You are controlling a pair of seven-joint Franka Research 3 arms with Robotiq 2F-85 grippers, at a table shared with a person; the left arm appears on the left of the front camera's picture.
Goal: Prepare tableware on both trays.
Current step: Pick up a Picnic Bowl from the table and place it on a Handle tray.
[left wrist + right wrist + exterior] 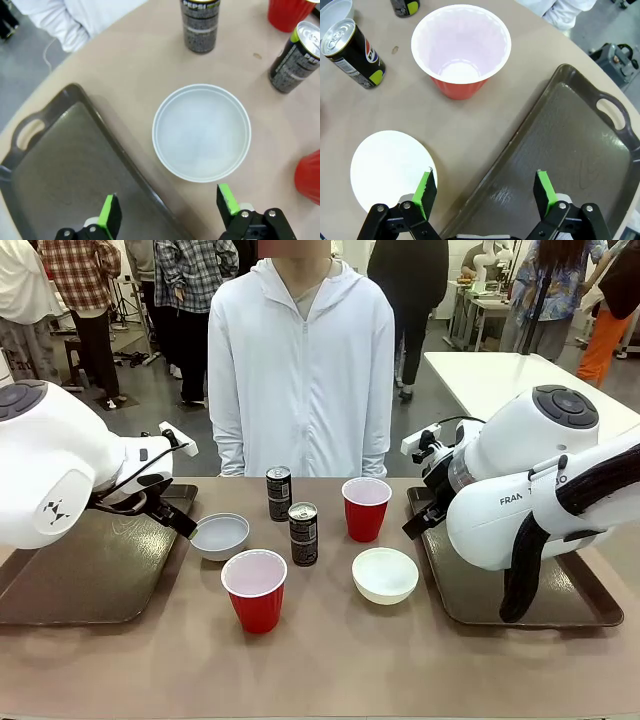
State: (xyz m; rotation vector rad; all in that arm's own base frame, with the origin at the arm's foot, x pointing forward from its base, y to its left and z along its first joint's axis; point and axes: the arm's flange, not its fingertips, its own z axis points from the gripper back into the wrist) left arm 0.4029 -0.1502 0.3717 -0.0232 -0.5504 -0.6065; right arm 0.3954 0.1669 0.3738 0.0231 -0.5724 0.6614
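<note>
Left end effector and right end effector gape empty; black can reads PEPSI.

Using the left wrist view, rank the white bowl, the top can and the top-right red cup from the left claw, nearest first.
1. White bowl, just ahead of the left claw.
2. Can, top centre.
3. Red cup, top-right corner.

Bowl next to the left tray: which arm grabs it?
Left. The left gripper hangs open just above that bowl, with the left tray right beside it. The right gripper, also open, is over the right tray rim, nearer the other bowl.
</note>
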